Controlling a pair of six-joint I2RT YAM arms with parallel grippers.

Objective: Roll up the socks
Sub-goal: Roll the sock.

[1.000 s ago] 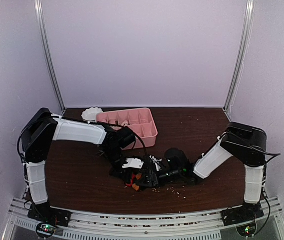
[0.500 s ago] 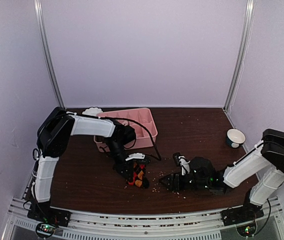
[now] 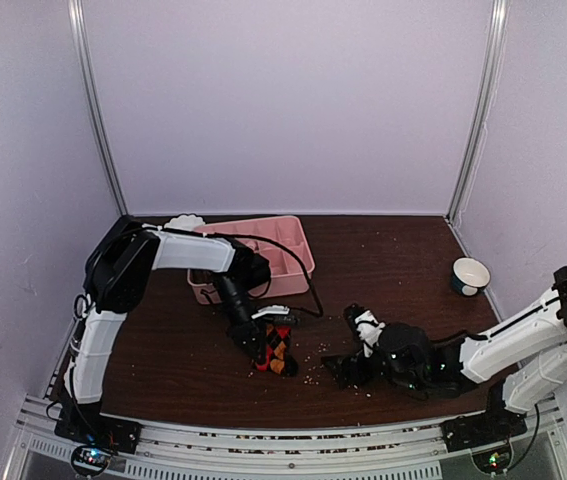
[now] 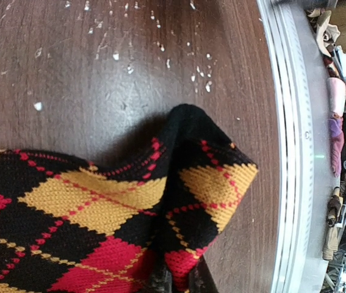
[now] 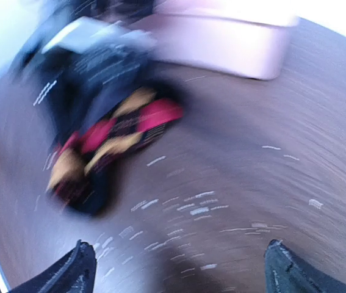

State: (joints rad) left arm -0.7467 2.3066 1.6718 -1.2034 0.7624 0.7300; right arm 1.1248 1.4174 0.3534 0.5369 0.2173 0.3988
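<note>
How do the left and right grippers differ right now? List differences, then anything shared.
The left gripper is shut on the argyle sock; the right gripper has its fingers wide open, holding nothing. The left gripper sits at the sock, near the pink tray; the right gripper is off to the sock's right, apart from it. Both are low over the brown table.

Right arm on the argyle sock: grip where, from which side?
Probably the free near end of the argyle sock, approached low from the right arm's side. The left gripper pinches the left edge. The near fabric humps up, and the open right gripper already faces it.
</note>
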